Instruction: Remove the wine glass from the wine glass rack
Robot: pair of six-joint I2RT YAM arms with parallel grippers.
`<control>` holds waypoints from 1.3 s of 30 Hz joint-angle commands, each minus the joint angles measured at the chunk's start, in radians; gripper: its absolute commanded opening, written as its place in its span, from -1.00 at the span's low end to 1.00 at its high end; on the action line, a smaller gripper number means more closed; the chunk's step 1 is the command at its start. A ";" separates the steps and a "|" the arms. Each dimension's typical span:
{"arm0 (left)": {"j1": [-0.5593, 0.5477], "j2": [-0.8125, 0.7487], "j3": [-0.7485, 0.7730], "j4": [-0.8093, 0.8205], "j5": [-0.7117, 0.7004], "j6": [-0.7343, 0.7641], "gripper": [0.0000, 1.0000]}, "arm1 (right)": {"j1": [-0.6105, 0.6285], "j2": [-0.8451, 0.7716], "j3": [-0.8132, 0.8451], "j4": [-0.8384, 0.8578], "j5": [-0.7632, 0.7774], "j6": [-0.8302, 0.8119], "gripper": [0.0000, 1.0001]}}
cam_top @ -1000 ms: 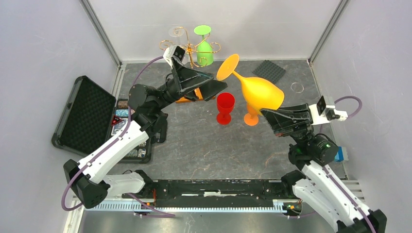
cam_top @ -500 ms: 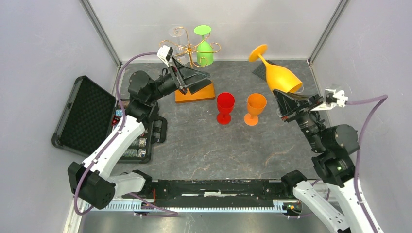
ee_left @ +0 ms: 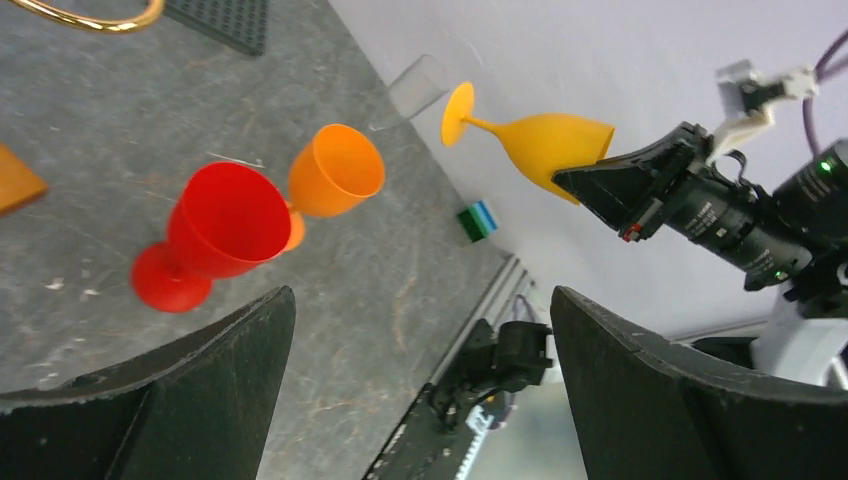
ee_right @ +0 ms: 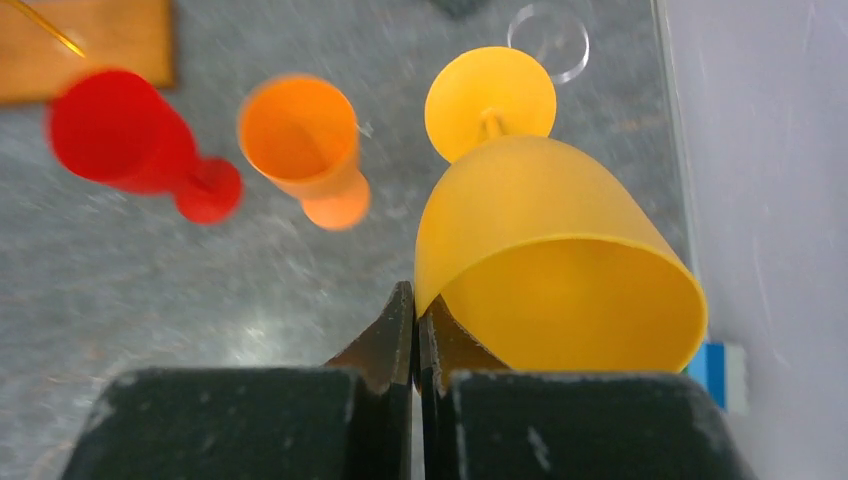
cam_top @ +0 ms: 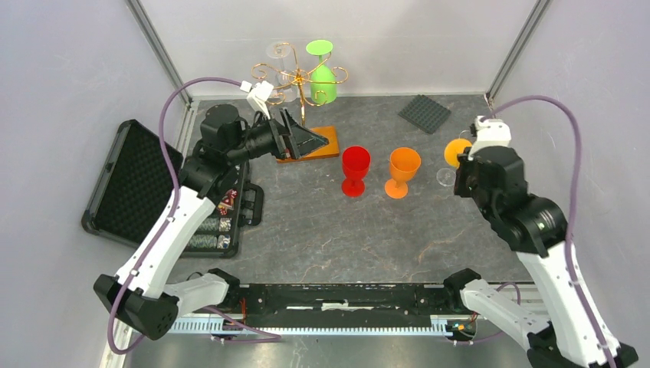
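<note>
The gold wine glass rack (cam_top: 297, 77) stands at the back on its wooden base (cam_top: 328, 146). A green wine glass (cam_top: 323, 74) and a clear one (cam_top: 279, 51) hang on it. My right gripper (ee_right: 414, 300) is shut on the rim of a yellow wine glass (ee_right: 530, 210), held off the rack at the right with its foot (cam_top: 457, 152) towards the table. It also shows in the left wrist view (ee_left: 545, 140). My left gripper (cam_top: 310, 140) is open and empty just in front of the rack's base, its fingers (ee_left: 200, 400) wide apart.
A red glass (cam_top: 355, 169) and an orange glass (cam_top: 403, 170) stand upright mid-table. A clear glass (cam_top: 444, 178) stands by the right arm. A black grid mat (cam_top: 424, 113) is at the back right, an open black case (cam_top: 134, 180) at the left, a small blue block (ee_right: 718, 372) by the right wall.
My right arm has swung the yellow glass from the middle to the right side and turned it foot-down. My left gripper has drawn back left, towards the rack's base.
</note>
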 commanded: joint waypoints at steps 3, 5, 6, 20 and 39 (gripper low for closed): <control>0.009 -0.068 0.061 -0.163 -0.102 0.226 1.00 | -0.004 0.095 -0.047 -0.159 0.063 0.014 -0.89; 0.010 -0.077 0.051 -0.171 -0.110 0.235 1.00 | -0.004 0.107 -0.078 -0.155 0.067 0.010 -0.82; 0.010 -0.079 0.044 -0.176 -0.112 0.235 1.00 | -0.005 0.113 -0.092 -0.154 0.073 0.009 -0.81; 0.011 -0.083 0.008 -0.196 -0.140 0.252 1.00 | -0.168 0.204 -0.196 -0.081 -0.097 -0.129 -1.00; 0.013 -0.100 -0.018 -0.215 -0.178 0.272 1.00 | -0.249 0.278 -0.275 -0.044 -0.218 -0.125 -0.70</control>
